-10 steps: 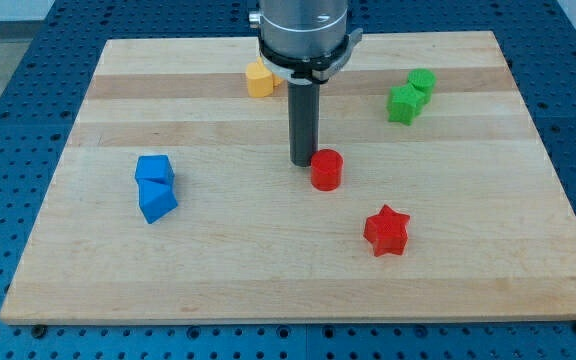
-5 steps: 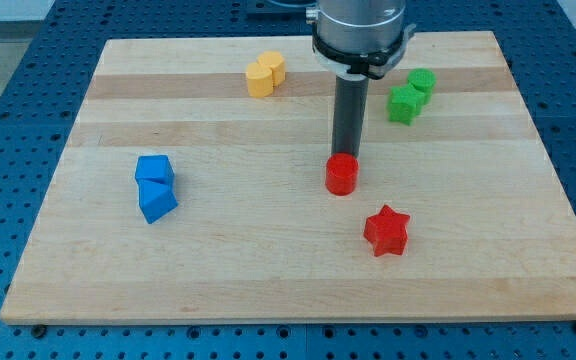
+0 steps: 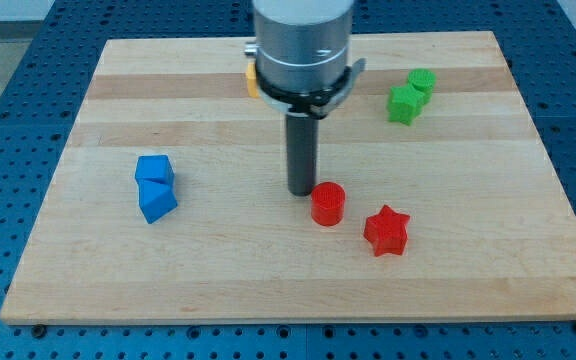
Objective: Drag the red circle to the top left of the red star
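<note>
The red circle [image 3: 328, 204], a short cylinder, stands on the wooden board just left of and slightly above the red star [image 3: 386, 230], with a small gap between them. My tip [image 3: 301, 191] rests on the board at the red circle's upper left edge, touching or nearly touching it. The rod rises straight up to the grey arm head near the view's top.
Two blue blocks [image 3: 155, 186] sit together at the view's left. Two green blocks [image 3: 410, 95] sit at the upper right. A yellow block [image 3: 252, 80] shows partly behind the arm head at the top. The board's [image 3: 88, 270] edges border blue perforated table.
The red circle has moved down the view, closer to the red star. My tip went from above the circle to its upper left side and lower on the board.
</note>
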Robot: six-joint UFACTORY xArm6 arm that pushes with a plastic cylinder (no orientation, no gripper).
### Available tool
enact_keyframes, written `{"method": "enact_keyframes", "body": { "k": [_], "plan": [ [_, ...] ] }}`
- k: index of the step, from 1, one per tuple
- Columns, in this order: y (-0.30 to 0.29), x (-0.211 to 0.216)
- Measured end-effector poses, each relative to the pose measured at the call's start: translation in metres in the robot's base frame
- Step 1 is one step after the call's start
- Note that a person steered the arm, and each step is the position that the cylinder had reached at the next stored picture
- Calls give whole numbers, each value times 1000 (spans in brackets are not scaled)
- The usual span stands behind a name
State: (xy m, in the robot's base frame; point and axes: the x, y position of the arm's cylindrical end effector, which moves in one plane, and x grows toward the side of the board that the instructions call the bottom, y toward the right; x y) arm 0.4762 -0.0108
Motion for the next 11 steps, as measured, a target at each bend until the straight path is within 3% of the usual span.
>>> {"method": "enact_keyframes", "body": {
  "k": [1, 4, 10, 11],
  "plan": [
    [-12, 4],
    [42, 5],
    [71, 16],
    [123, 12]
  ]
}}
